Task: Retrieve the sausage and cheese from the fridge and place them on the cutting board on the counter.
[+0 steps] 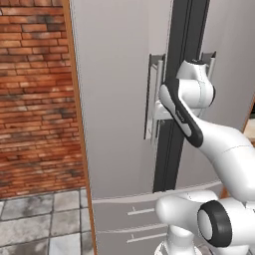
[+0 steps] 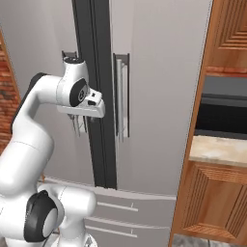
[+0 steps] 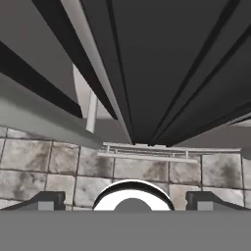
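The grey double-door fridge (image 1: 114, 99) stands shut, its dark centre seam (image 2: 99, 96) between two silver bar handles. My gripper (image 2: 78, 126) points down right in front of the left door's handle (image 1: 149, 99), close to it; whether it touches I cannot tell. In the hand view the two fingertips (image 3: 46, 201) stand wide apart, so the gripper (image 3: 128, 201) is open with nothing between them. That view looks down the fridge front, past the handle bar (image 3: 90, 112), to the floor. The sausage, the cheese and the cutting board are out of view. A strip of the counter (image 2: 217, 147) shows at right.
A brick wall (image 1: 35, 99) and a wooden side panel (image 1: 79, 124) border the fridge on the left. Orange-brown cabinets (image 2: 212, 202) and a black appliance (image 2: 226, 111) stand to its right. Below are the fridge's drawer fronts (image 2: 120, 212) and grey floor tiles (image 1: 35, 224).
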Available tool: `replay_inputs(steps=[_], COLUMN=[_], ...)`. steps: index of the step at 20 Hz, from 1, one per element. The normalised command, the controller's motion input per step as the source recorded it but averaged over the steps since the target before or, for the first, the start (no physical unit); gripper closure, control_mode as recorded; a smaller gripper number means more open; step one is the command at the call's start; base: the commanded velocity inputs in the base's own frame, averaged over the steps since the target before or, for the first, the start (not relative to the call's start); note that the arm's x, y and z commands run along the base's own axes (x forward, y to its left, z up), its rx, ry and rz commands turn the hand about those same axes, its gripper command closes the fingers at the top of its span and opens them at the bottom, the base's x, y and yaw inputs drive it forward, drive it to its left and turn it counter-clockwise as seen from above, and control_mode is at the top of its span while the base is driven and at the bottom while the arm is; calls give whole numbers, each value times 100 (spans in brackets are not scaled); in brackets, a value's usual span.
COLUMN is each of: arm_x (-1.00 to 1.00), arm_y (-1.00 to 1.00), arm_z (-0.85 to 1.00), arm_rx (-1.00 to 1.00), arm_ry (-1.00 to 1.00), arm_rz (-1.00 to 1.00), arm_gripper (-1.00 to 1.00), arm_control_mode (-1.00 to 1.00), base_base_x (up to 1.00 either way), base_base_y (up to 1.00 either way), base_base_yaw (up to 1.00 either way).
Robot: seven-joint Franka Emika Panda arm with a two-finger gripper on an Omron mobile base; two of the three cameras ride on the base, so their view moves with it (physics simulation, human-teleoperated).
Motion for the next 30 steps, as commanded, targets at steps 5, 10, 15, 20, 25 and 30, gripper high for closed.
replay_inputs(steps=[5,10,15,20,25,30], arm_x=[0,0,0,0,0,-11], arm_y=[0,0,0,0,0,-40], arm_z=[0,0,0,0,0,1], arm_rx=[0,0,0,0,0,5], arm_ry=[0,0,0,0,0,-12], arm_rz=[0,0,0,0,0,0], arm_gripper=[-100,-100,-100,-100,-100,-100], arm_control_mode=[100,100,100,100,100,-100], base_base_x=[-51,-44,-13,-2,-5,0], base_base_y=[-19,-22,-20,-4,-10,0], base_base_yaw=[0,0,0,0,0,0])
